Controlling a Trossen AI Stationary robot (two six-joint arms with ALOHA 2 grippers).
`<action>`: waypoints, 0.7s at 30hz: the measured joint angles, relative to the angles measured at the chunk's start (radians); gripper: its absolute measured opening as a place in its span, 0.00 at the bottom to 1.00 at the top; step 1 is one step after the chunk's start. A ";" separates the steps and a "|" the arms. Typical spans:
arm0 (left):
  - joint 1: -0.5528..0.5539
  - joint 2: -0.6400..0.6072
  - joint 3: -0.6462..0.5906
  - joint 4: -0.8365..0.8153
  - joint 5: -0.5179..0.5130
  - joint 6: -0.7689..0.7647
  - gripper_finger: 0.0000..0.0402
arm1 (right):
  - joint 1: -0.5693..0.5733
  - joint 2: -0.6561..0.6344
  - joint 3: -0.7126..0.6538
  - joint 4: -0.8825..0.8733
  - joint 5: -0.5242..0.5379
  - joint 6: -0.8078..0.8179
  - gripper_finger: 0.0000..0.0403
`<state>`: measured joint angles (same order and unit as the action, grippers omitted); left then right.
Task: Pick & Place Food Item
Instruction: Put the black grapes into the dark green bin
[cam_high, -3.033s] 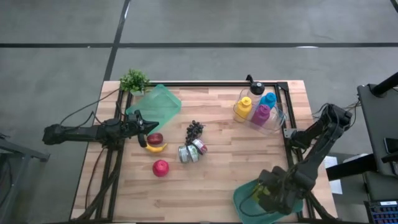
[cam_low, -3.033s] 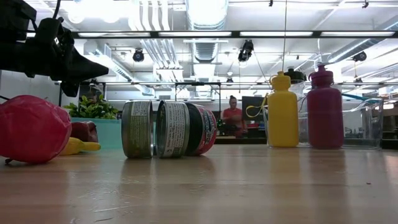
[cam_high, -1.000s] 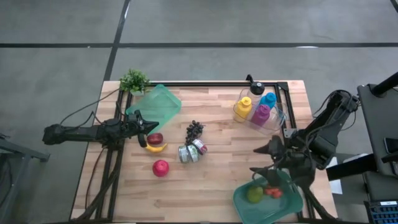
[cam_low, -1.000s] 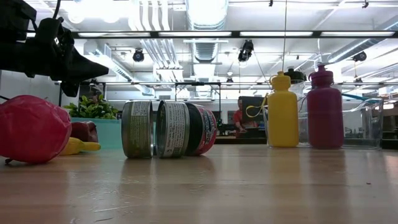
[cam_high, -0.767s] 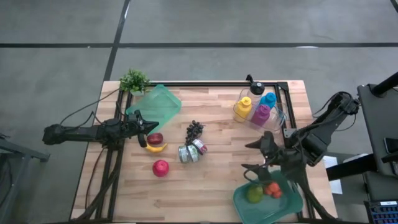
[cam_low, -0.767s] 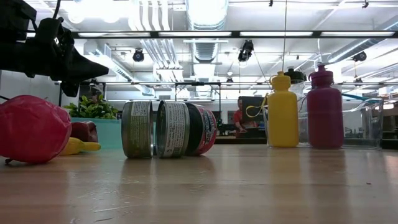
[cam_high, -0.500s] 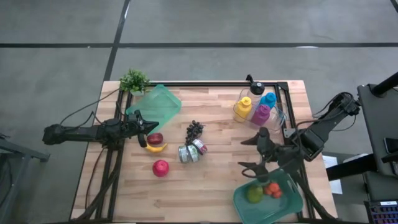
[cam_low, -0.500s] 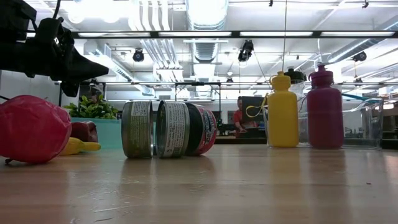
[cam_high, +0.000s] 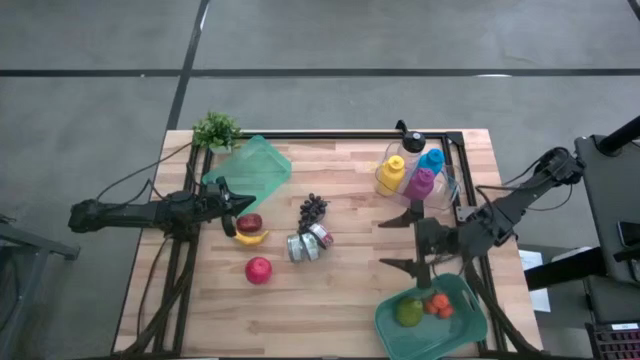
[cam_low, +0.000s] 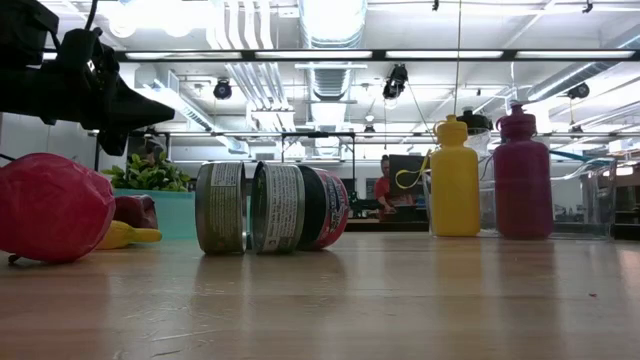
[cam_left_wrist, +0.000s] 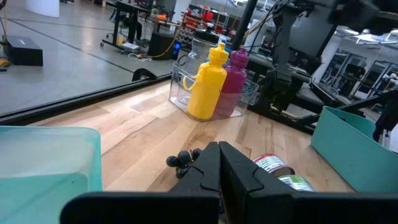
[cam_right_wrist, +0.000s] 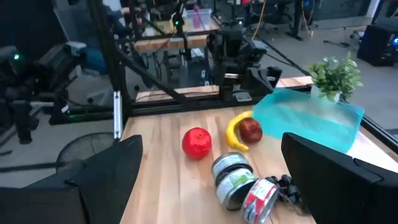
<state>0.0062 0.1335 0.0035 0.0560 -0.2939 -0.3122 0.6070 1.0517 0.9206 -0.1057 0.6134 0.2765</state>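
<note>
We see the right gripper (cam_high: 398, 241) hanging over the bare wood of the table (cam_high: 350, 290), between the bottle rack and the near tray (cam_high: 470, 328), its fingers spread wide and holding nothing. In that teal tray lie a green fruit (cam_high: 408, 312) and some small red-orange items (cam_high: 437, 304), just beside each other.

The left gripper (cam_high: 234, 204) waits at the left side of the table with its fingers pressed together, empty, just beside a dark red apple (cam_high: 250, 223) and a banana (cam_high: 250, 238). A second teal tray (cam_high: 255, 168) lies tilted behind it, near a small green plant (cam_high: 216, 129).

Toward the middle we find a bunch of dark grapes (cam_high: 313, 208), a cluster of tins (cam_high: 309, 243) lying on their sides, and a red fruit (cam_high: 258, 269) nearer the front edge. The tin labels show green, red and white bands in the low view; their print is too small for us to read. Yellow (cam_high: 392, 172), blue (cam_high: 431, 160) and magenta (cam_high: 420, 184) bottles stand in a clear rack.
</note>
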 joint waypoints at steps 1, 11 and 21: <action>0.000 0.000 0.000 0.000 0.000 0.000 0.00 | -0.012 -0.016 -0.024 0.027 -0.012 -0.006 0.94; 0.000 0.000 0.000 0.000 0.000 0.000 0.00 | -0.050 -0.065 -0.198 0.374 -0.065 -0.165 0.94; 0.000 0.000 0.000 0.000 0.000 0.000 0.00 | -0.183 0.002 -0.156 0.294 -0.120 -0.067 0.94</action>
<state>0.0059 0.1335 0.0033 0.0559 -0.2939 -0.3122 0.4235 1.0532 0.7646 0.1880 0.4932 0.2095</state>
